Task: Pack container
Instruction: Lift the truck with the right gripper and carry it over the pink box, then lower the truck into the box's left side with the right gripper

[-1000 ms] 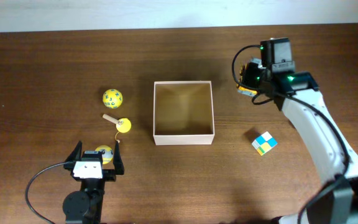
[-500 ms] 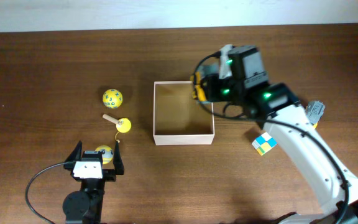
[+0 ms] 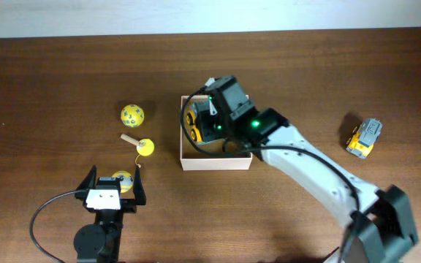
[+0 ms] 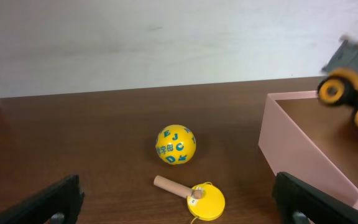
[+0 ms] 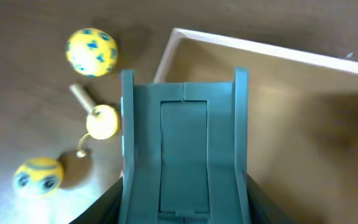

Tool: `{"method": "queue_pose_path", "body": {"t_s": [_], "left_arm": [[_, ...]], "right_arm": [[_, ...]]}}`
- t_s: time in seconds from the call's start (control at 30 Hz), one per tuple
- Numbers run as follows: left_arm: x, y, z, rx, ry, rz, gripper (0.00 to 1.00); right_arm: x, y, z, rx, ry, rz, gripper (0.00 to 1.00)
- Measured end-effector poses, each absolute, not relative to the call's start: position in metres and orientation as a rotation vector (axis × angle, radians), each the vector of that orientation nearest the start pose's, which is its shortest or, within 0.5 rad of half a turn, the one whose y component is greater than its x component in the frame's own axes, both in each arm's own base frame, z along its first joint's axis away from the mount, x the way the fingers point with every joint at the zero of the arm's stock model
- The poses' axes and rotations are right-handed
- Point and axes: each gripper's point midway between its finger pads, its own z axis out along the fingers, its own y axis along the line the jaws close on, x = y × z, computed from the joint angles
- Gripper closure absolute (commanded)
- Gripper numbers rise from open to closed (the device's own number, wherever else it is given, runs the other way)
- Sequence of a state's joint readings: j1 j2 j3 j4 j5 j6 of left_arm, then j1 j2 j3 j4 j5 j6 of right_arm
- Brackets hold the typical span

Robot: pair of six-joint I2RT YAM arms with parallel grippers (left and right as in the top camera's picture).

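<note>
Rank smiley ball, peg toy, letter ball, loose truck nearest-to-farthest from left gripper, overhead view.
1. smiley ball, right at the left gripper.
2. peg toy, just beyond it.
3. letter ball, farther out, same side.
4. loose truck, far right side.

The right gripper (image 3: 205, 123), closed on a grey toy truck with yellow wheels (image 3: 194, 121), has been carried from the right side of the brown wooden table (image 3: 50, 73) to above the square white-walled cardboard container (image 3: 218, 162). A second grey-and-yellow toy truck (image 3: 362, 137) has been uncovered.
</note>
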State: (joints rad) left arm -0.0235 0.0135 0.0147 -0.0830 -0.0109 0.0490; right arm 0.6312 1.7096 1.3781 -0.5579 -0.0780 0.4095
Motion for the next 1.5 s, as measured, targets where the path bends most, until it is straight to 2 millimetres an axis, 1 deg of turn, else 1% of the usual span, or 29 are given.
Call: {"method": "queue_pose_path", "body": {"t_s": [0.1,0.23,0.3,0.57,0.77,0.93,1.13,1.27,1.4,1.43,1.5], "left_arm": [[0.246,-0.004,0.157,0.052,1.652,0.028,0.01],[0.246,-0.004,0.157,0.052,1.652,0.028,0.01],[0.246,-0.004,0.157,0.052,1.652,0.028,0.01],[0.246,-0.004,0.157,0.052,1.652,0.028,0.01],[0.246,-0.004,0.157,0.052,1.652,0.028,0.01],[0.246,-0.004,0.157,0.052,1.652,0.028,0.01],[0.246,-0.004,0.157,0.052,1.652,0.028,0.01],[0.246,-0.004,0.157,0.052,1.652,0.028,0.01],[0.246,-0.004,0.157,0.052,1.652,0.028,0.01],[0.246,-0.004,0.157,0.052,1.652,0.028,0.01],[0.246,-0.004,0.157,0.052,1.652,0.028,0.01]], "right_arm": [[0.373,0.286,0.142,-0.286,2.543,0.508,0.59],[0.380,0.286,0.126,-0.259,2.558,0.476,0.59],[0.383,0.285,0.121,-0.247,2.559,0.458,0.59],[0.394,0.281,0.116,-0.189,2.540,0.411,0.59],[0.396,0.281,0.111,-0.155,2.542,0.405,0.59],[0.396,0.292,0.108,-0.158,2.529,0.415,0.59],[0.387,0.311,0.091,-0.183,2.545,0.412,0.59],[0.386,0.312,0.082,-0.158,2.560,0.396,0.59],[0.389,0.310,0.081,-0.131,2.555,0.381,0.59],[0.389,0.309,0.081,-0.129,2.553,0.378,0.58],[0.390,0.309,0.081,-0.123,2.551,0.374,0.52]]}}
